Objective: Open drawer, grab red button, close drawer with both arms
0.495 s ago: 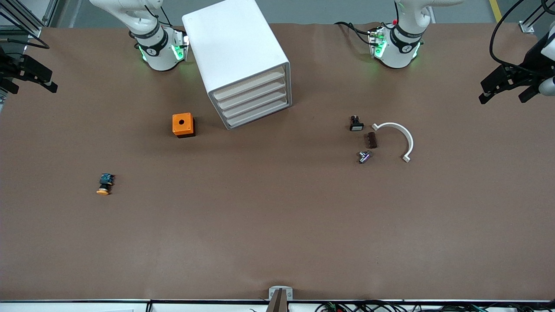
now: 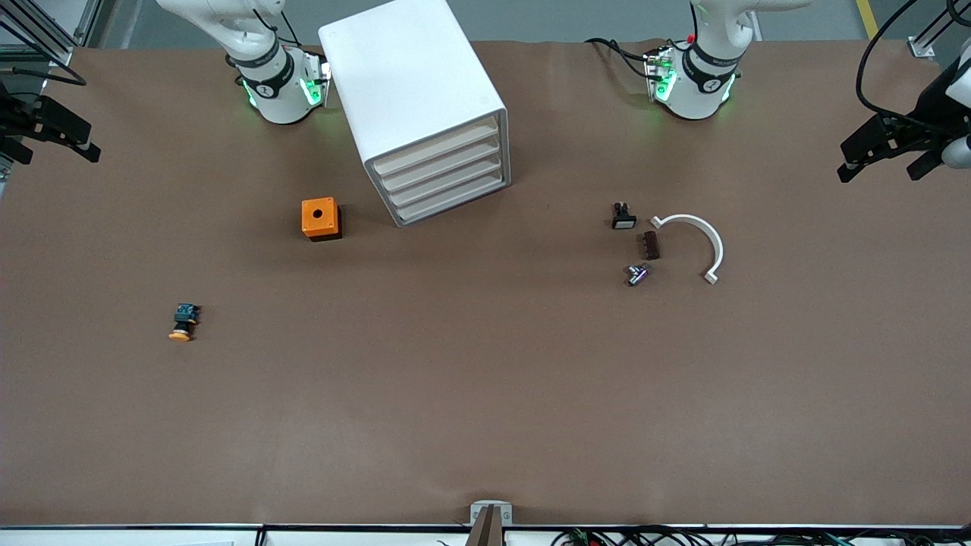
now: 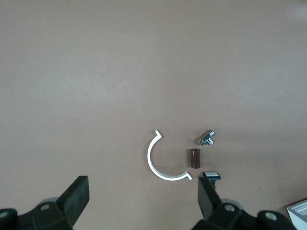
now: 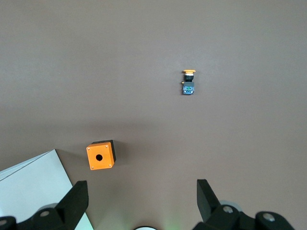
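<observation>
The right claw (image 2: 45, 133) hung high over the right arm's end of the brown tabletop (image 2: 485, 394), fingers spread wide and holding nothing. Its wrist view looked straight down between those fingers (image 4: 76, 201) at the yellow-capped button (image 4: 188, 82) and, closer under the claw, the orange cube (image 4: 100, 155) with its round hole. A corner of the white cabinet (image 4: 33, 187) showed just beside the cube. In the front view the same cube (image 2: 320, 218) sat beside the cabinet (image 2: 413, 106), and the yellow-capped button (image 2: 182, 322) lay well apart, nearer the camera.

The cabinet's four drawers (image 2: 442, 176) were all shut, so the red-capped button could not be seen in any view.

Toward the left arm's end, only the front view showed the whole cluster in place on the tabletop: a small black switch (image 2: 623, 216), a brown block (image 2: 650, 245), a metal fitting (image 2: 637, 274) and a white half-ring (image 2: 694, 243). The left wrist view showed them from above, the half-ring (image 3: 160, 163), brown block (image 3: 194, 157) and metal fitting (image 3: 208, 138) lying between the spread fingers (image 3: 208, 191). One finger partly hid the switch (image 3: 211, 175).

The left claw (image 2: 887, 152) hung wide and empty over that end of the tabletop.
</observation>
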{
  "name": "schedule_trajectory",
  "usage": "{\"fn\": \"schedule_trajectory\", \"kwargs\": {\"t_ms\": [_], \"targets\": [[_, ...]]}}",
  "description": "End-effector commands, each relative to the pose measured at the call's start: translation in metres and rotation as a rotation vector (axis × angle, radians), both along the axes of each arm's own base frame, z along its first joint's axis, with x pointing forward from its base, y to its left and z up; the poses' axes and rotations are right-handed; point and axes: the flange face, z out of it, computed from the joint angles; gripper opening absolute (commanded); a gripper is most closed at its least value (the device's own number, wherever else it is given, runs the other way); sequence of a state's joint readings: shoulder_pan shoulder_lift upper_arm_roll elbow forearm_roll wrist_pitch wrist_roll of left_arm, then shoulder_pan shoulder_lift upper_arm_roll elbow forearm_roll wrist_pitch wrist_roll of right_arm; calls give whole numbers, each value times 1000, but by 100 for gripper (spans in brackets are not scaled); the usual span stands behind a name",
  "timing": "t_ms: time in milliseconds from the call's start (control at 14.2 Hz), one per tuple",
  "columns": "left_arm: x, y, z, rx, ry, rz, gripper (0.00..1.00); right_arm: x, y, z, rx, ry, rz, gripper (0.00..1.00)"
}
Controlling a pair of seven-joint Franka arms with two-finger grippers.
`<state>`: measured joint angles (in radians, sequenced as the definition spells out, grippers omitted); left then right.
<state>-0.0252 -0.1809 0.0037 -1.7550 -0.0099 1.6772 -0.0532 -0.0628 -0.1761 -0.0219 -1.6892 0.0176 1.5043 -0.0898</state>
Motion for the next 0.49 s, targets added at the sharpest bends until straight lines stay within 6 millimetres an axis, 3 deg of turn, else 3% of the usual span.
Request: {"fn": "schedule_trajectory", "kwargs": {"t_ms": [0,424], "targets": [[9,0,-9,9,31,14,100,-7,0,3,4,-4,-6,100],[39,-4,-60,-5,105,24,100,-4,-2,15,-7,-18,5,100]]}}
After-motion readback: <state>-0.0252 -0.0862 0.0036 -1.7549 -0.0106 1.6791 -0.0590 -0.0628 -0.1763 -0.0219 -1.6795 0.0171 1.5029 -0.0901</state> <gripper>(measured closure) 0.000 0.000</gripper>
